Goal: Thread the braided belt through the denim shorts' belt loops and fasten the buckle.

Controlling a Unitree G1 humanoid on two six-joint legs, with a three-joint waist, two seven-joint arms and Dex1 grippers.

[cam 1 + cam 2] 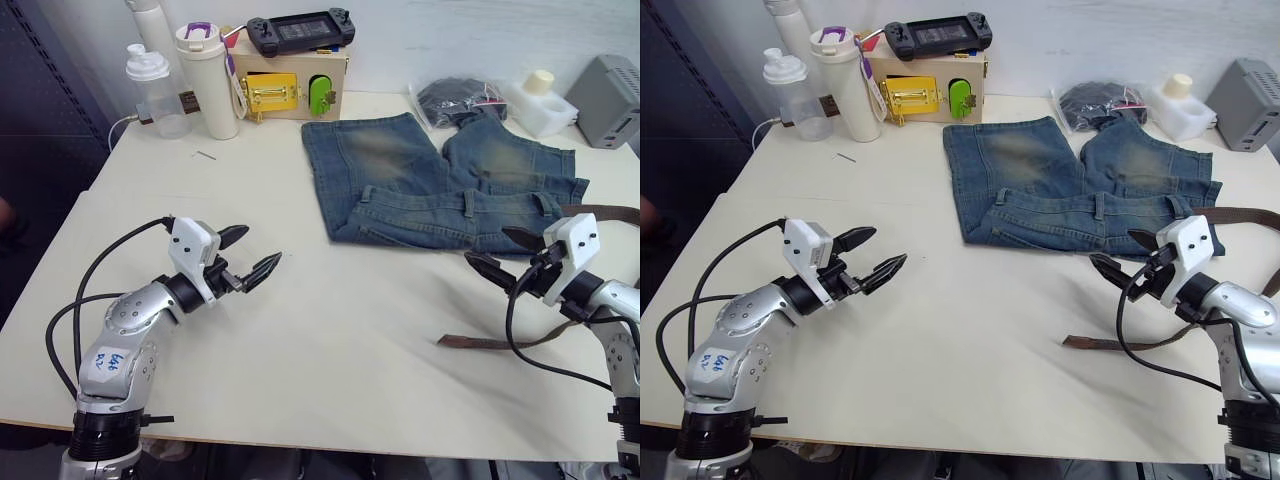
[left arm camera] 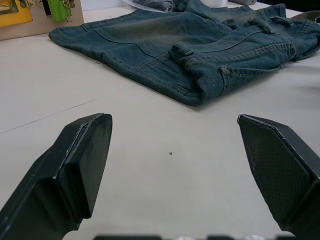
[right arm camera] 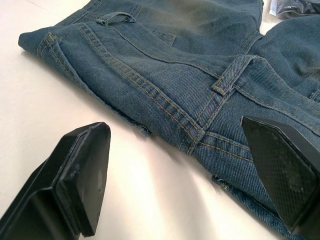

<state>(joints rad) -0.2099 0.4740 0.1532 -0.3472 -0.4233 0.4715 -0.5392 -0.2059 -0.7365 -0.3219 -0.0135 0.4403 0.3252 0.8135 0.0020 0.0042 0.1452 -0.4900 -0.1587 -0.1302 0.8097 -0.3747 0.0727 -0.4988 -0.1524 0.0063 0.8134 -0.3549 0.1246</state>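
The faded blue denim shorts [image 1: 440, 180] lie flat at the table's back right, waistband toward me. Belt loops [image 3: 231, 75] stand along the waistband, one straight ahead of my right gripper. The dark-brown braided belt [image 1: 482, 342] lies on the table near my right arm. It curves behind that arm to a stretch beside the shorts' right end [image 1: 605, 212]. The buckle is out of view. My right gripper [image 1: 487, 245] is open, just short of the waistband and holding nothing. Over bare table to the shorts' left, my left gripper [image 1: 260, 247] is also open and empty.
Along the back edge stand a clear bottle [image 1: 150, 90], a white tumbler [image 1: 210, 80] and a wooden latch box [image 1: 290, 90] with a game console on top. A black bundle in plastic [image 1: 455, 100], a white container [image 1: 540, 100] and a grey box [image 1: 610, 100] sit at the back right.
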